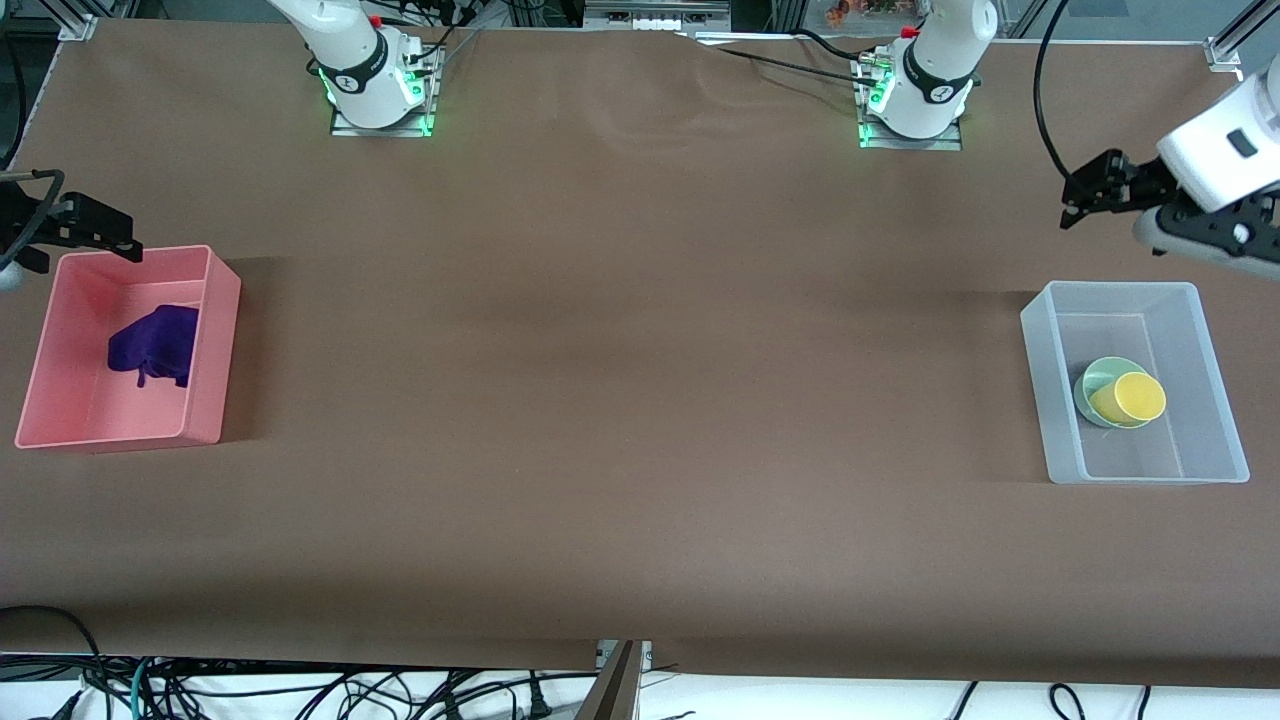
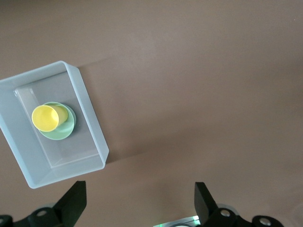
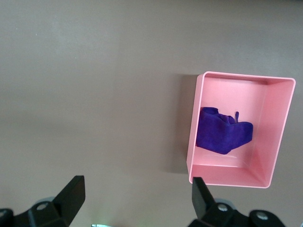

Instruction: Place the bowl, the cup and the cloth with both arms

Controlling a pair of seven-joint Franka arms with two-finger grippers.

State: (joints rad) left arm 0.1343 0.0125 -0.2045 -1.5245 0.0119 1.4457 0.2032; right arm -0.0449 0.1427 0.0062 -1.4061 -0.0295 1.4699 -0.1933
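**Desk editor:** What stage is this?

**Photographer:** By the look of it, the placing is done. The purple cloth (image 1: 155, 345) lies crumpled in the pink bin (image 1: 222, 330) at the right arm's end of the desk (image 1: 620, 400). The mint-green bowl (image 1: 1097, 388) sits on the floor of the clear bin (image 1: 1040, 390) at the left arm's end, with the yellow cup (image 1: 1132, 399) resting in it, upright, mouth up.

**Desk editor:** And the arms?

**Photographer:** Both are up and empty. The left tool (image 1: 1085, 200) hangs above the desk just beside the clear bin's edge nearest the bases, its fingers (image 2: 73, 201) spread wide with nothing between them. The right tool (image 1: 120, 245) is over the pink bin's corner nearest the bases, fingers (image 3: 71, 194) likewise parted and holding nothing.

**Desk editor:** What comes next, in your judgement?

**Photographer:** Little more than pulling both arms clear. If the cup were meant to come out again, the left tool would need to descend into the clear bin and regrip it by the rim, a tight fit against the bowl.

**Desk editor:** Condition of the items?

**Photographer:** The cloth is bunched in irregular folds, a loose corner sticking out. Bowl and cup look smooth, plain and intact.
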